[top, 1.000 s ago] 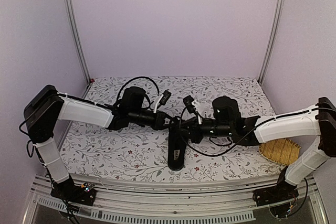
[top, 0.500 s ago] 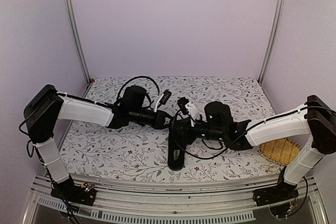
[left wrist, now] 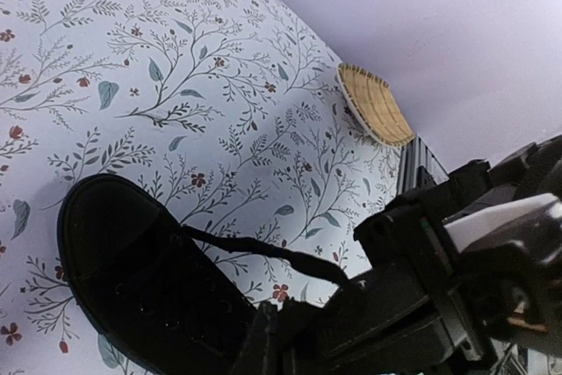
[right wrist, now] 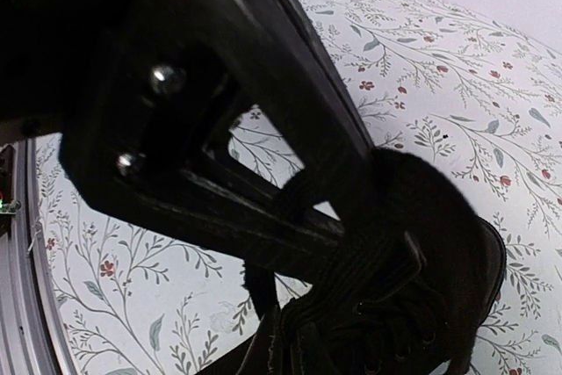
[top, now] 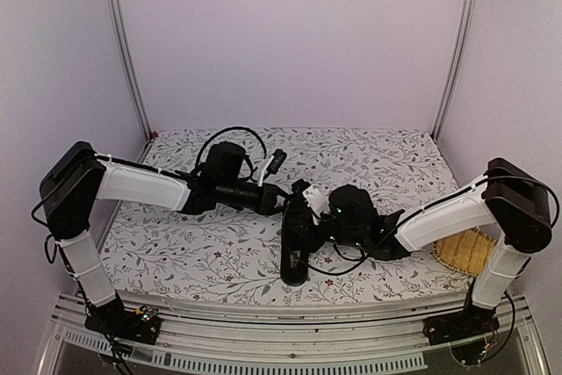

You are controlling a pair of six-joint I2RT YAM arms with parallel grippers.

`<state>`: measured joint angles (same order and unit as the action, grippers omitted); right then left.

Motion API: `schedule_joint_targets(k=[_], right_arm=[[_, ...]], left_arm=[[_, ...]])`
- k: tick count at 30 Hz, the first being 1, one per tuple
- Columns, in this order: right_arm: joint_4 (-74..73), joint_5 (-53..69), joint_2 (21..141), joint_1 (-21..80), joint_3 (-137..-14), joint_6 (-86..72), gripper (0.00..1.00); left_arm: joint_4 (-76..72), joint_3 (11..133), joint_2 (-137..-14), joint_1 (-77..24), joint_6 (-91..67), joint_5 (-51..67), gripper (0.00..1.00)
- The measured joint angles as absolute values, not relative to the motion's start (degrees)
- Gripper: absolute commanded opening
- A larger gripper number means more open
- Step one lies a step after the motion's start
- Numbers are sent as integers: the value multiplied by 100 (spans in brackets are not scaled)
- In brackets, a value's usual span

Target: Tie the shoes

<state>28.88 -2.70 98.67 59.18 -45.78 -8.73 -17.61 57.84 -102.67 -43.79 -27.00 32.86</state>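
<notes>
Left arm [top: 140,186] and right arm [top: 443,215] show white shells, black joints, looping black cables [top: 230,133].

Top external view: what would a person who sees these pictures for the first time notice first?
The left gripper and right gripper meet over a black shoe at the middle of the flowered table. In the left wrist view a thin lace stretches out from the shoe. A pale woven dish lies near the table's right edge.
</notes>
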Motion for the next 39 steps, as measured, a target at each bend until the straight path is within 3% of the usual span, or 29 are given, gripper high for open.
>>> schedule_joint_targets(k=[14, 26, 30, 34, 39], right_arm=[[2908, -1592, 10503, 6012, -5011, -1197, 2], [3168, -1092, 11185, 5979, -5596, -1730, 2], [3485, -526, 11185, 5865, -5463, -2078, 2], [3872, 180, 11185, 5651, -5207, -2499, 2], [4171, 884, 11183, 5450, -5043, -2928, 2]], left_arm=[[-1682, 5784, -10269, -4381, -2775, 3245, 0], [-1678, 5784, -10283, -4357, -2840, 3135, 0], [-1651, 5815, -10302, -4340, -2814, 3159, 19], [-1529, 5835, -10355, -4270, -2794, 3214, 49], [-1474, 5760, -10337, -4152, -2615, 3365, 65]])
